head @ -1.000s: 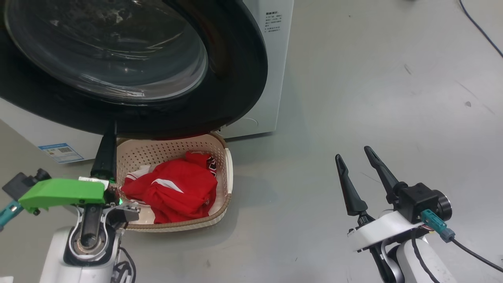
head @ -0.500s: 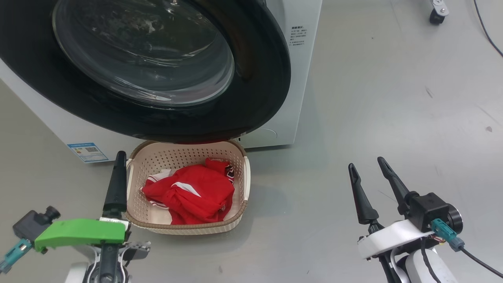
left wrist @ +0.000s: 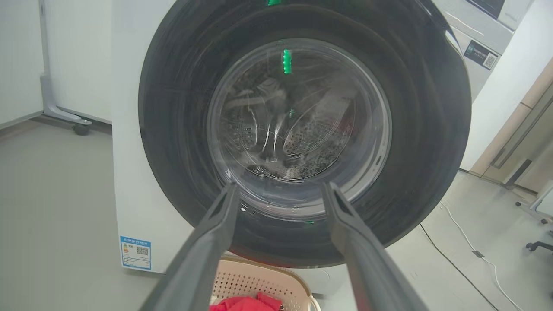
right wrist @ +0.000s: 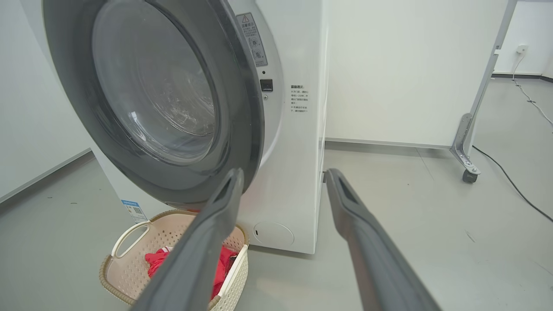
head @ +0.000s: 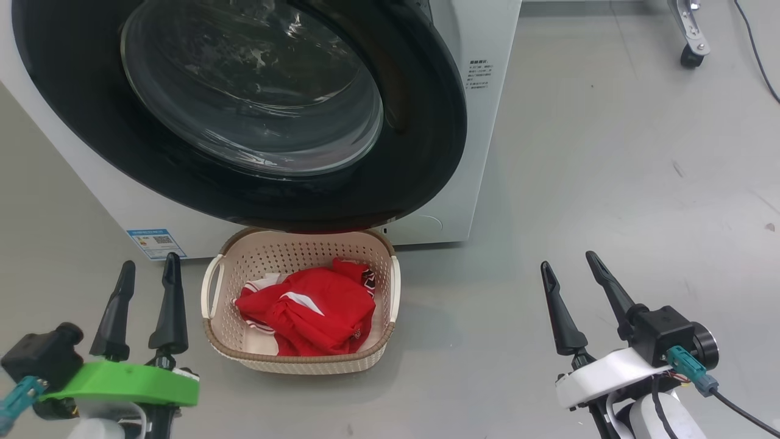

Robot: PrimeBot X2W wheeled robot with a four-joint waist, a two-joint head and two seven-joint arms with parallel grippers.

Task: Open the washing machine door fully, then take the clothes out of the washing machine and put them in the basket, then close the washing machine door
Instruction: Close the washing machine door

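Opening since a second ago, left hand (head: pixel 150 261) is hanging lower left, off door (head: pixel 244 103); right hand (head: pixel 567 260) is gaping too. Clothes (head: pixel 311 311) are lying in basket (head: pixel 226 286). Door, upper left, is looking heavy, slick: push its rim.

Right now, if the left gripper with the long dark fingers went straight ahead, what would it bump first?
Probably the big round glossy black washing machine door, at its clear bulging glass middle: the left gripper points right there. How far away it is, I can't tell.
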